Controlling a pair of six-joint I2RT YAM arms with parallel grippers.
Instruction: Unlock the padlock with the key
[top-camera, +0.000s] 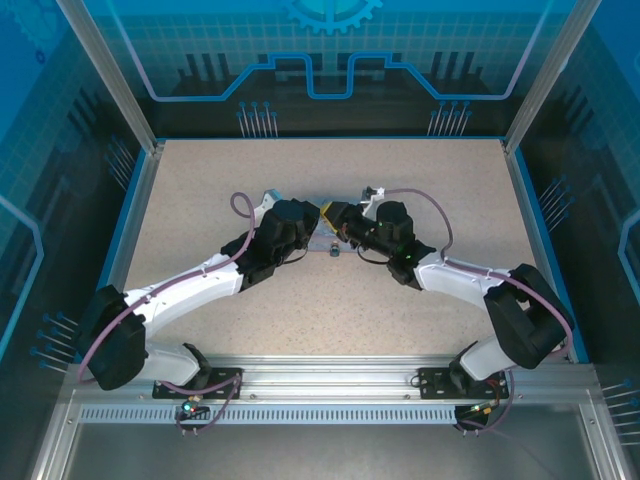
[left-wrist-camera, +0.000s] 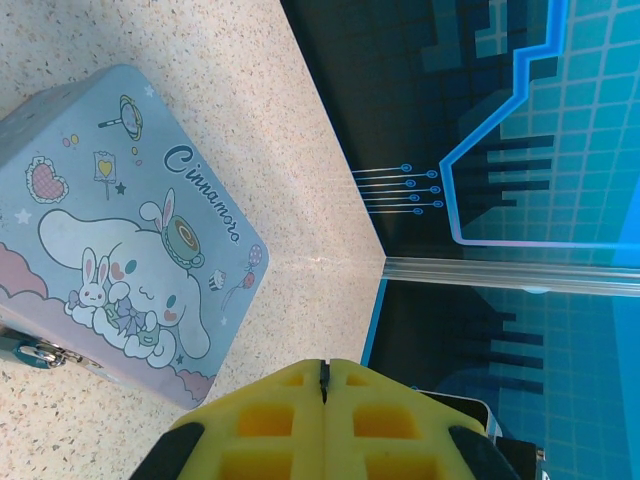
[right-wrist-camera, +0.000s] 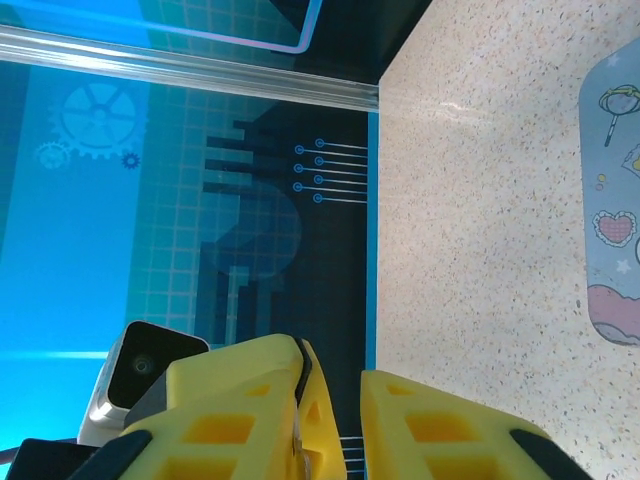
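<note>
Speckled table (left-wrist-camera: 300, 150): your left gripper (left-wrist-camera: 322, 385), fingers pressed together, sits near the blue cartoon tin (left-wrist-camera: 120, 200); your right gripper (right-wrist-camera: 345, 400) shows a narrow gap between its fingers.

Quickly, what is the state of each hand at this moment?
Left hand: closed, holding something small and thin.
Right hand: open, holding nothing.

The left arm (top-camera: 190, 285) and right arm (top-camera: 470, 282) are built of white links and black joint housings; a mauve cable (top-camera: 238, 205) is looped along each. The left pincer (left-wrist-camera: 323, 375) and right pincer (right-wrist-camera: 335, 368) are faced with yellow pads (left-wrist-camera: 265, 420) moulded with square recesses.
</note>
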